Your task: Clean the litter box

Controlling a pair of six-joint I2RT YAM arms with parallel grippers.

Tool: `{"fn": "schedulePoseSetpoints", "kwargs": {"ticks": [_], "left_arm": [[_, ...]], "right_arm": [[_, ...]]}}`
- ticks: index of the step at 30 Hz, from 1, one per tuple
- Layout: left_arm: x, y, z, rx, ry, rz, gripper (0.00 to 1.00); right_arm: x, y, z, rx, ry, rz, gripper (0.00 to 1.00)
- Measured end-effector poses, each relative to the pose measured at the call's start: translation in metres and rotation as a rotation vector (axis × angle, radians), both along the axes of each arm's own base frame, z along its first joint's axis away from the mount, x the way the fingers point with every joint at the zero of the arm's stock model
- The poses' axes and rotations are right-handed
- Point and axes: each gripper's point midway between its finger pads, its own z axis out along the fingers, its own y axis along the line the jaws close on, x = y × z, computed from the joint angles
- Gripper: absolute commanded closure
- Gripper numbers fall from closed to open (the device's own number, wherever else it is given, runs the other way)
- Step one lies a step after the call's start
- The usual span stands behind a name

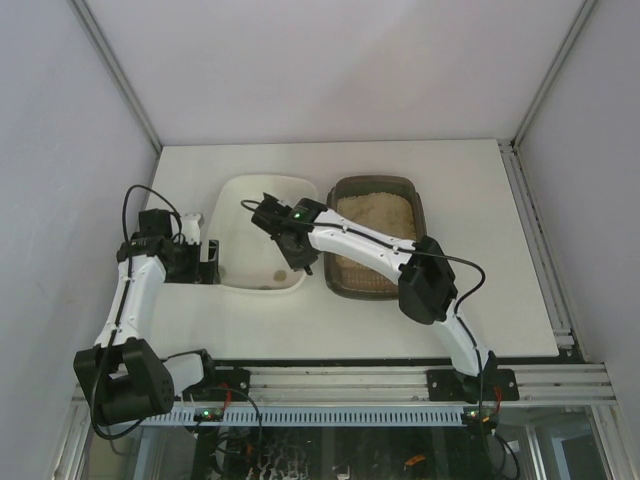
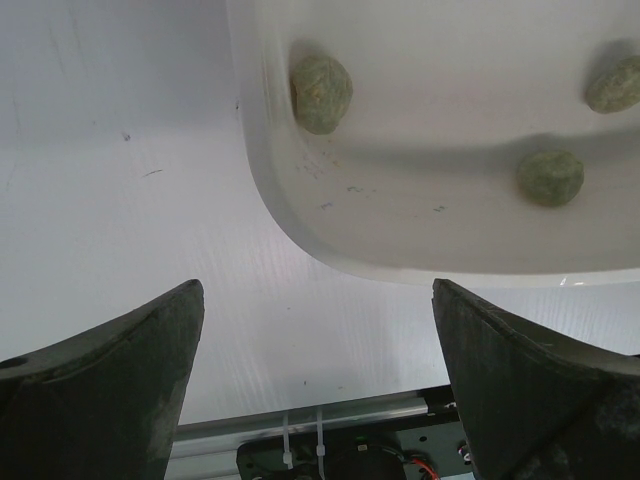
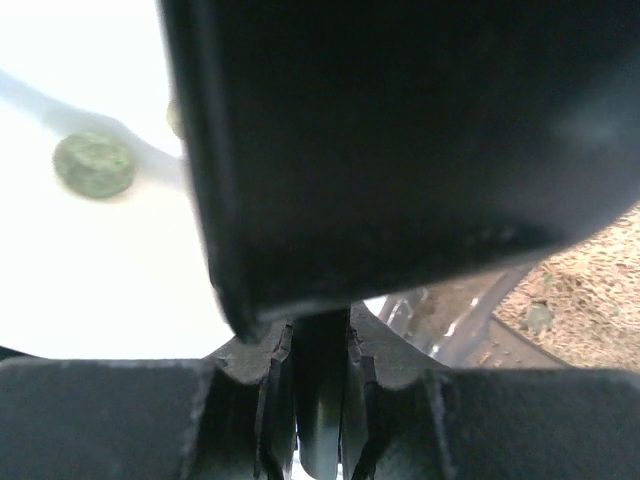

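The litter box (image 1: pixel 375 181), a dark tray of beige litter, sits right of centre; its litter shows in the right wrist view (image 3: pixel 590 295). My right gripper (image 1: pixel 287 236) is shut on the handle of a black scoop (image 1: pixel 300 258) and holds it over the white tray (image 1: pixel 265 180). In the right wrist view the gripper (image 3: pixel 320 340) clamps the handle and the scoop (image 3: pixel 400 130) fills the upper frame. My left gripper (image 1: pixel 207 262) is open and empty beside the white tray's left wall, also seen in its wrist view (image 2: pixel 316 288).
The white tray (image 2: pixel 300 230) holds three grey-green clumps (image 2: pixel 320 92) (image 2: pixel 549 178) (image 2: pixel 612 83); one shows in the right wrist view (image 3: pixel 93 165). White walls enclose the table on three sides. A metal rail (image 1: pixel 350 380) runs along the near edge.
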Motion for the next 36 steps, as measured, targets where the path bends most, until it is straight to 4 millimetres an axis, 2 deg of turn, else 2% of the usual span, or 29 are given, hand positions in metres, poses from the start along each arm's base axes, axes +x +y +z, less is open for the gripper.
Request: {"fn": "schedulePoseSetpoints", "kwargs": {"ticks": [7, 13, 15, 17, 19, 21, 23, 25, 27, 29, 31, 34, 36], "left_arm": [[0.0, 0.0, 0.0, -0.001, 0.002, 0.0, 0.0], [0.0, 0.0, -0.002, -0.003, 0.01, 0.0, 0.0], [0.0, -0.001, 0.0, -0.008, 0.011, 0.0, 0.0], [0.0, -0.006, 0.009, -0.034, 0.014, 0.001, 0.0], [0.014, -0.014, 0.032, -0.039, -0.027, -0.011, 0.0], [0.034, -0.03, 0.058, -0.034, -0.101, -0.056, 0.0], [0.057, -0.059, 0.085, -0.025, -0.178, -0.133, 0.0], [0.076, -0.093, 0.103, -0.044, -0.218, -0.207, 0.0], [0.095, -0.125, 0.108, -0.077, -0.215, -0.253, 0.0], [0.111, -0.154, 0.105, -0.105, -0.177, -0.276, 0.0], [0.129, -0.182, 0.098, -0.133, -0.132, -0.292, 0.0], [0.147, -0.224, 0.091, -0.201, -0.088, -0.309, 0.0], [0.149, -0.242, 0.089, -0.254, -0.067, -0.296, 0.0]], "right_arm": [[0.009, -0.015, 0.003, -0.068, -0.047, 0.002, 1.0], [0.015, -0.01, 0.025, -0.037, -0.088, 0.005, 1.0], [0.01, -0.015, 0.028, -0.007, -0.057, 0.0, 1.0], [-0.005, -0.03, 0.029, 0.028, 0.0, -0.003, 1.0], [-0.028, -0.065, 0.033, 0.062, 0.084, -0.036, 1.0], [-0.043, -0.105, 0.048, 0.11, 0.142, -0.11, 1.0], [-0.048, -0.135, 0.068, 0.177, 0.167, -0.197, 1.0], [-0.049, -0.163, 0.089, 0.251, 0.177, -0.281, 1.0], [-0.052, -0.184, 0.096, 0.29, 0.199, -0.349, 1.0], [-0.062, -0.195, 0.092, 0.301, 0.279, -0.394, 1.0], [-0.071, -0.199, 0.077, 0.289, 0.394, -0.432, 1.0], [-0.076, -0.196, 0.054, 0.268, 0.556, -0.478, 1.0], [-0.075, -0.187, 0.043, 0.281, 0.65, -0.497, 1.0]]}}
